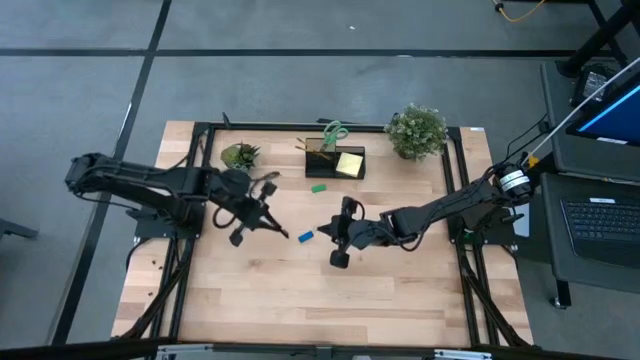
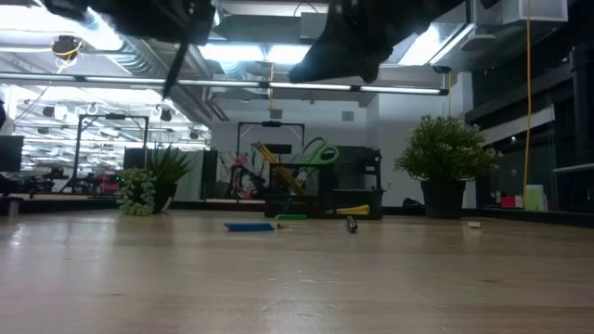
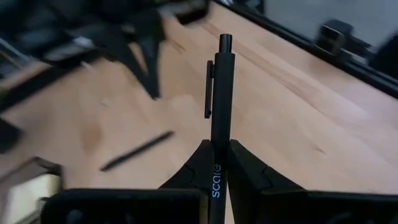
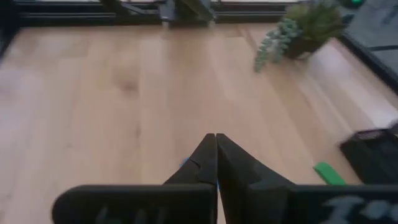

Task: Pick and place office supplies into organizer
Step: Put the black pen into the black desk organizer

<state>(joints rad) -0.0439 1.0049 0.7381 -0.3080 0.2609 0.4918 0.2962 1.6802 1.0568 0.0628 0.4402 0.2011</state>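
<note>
My left gripper (image 1: 264, 223) hangs above the table's left middle, shut on a black pen (image 1: 278, 231); the low view shows the pen (image 2: 178, 56) high above the table. My right gripper (image 1: 324, 233) is shut and holds nothing, raised over the table's middle, and its fingertips point at the blue eraser (image 1: 306, 237). That eraser (image 2: 249, 226) lies flat on the wood. A green eraser (image 1: 318, 187) lies near the black organizer (image 1: 322, 160). The organizer holds green-handled scissors (image 1: 334, 130) standing upright, pencils (image 2: 275, 167) and a yellow sticky-note pad (image 1: 350, 164). My left gripper (image 3: 219, 148) pinches the pen's barrel (image 3: 217, 163) between its two fingers, on the stretch below the clip. The pen runs along the fingers. Its clip (image 3: 208, 93) and button end (image 3: 225, 41) stick out past the fingertips. It is lifted clear and slants downward.
Two potted plants stand at the far edge, a small one (image 1: 240, 155) on the left and a bushy one (image 1: 417, 131) on the right. A thin dark item (image 3: 137, 151) lies on the wood near the organizer. The near half of the table (image 1: 300, 300) is bare wood.
</note>
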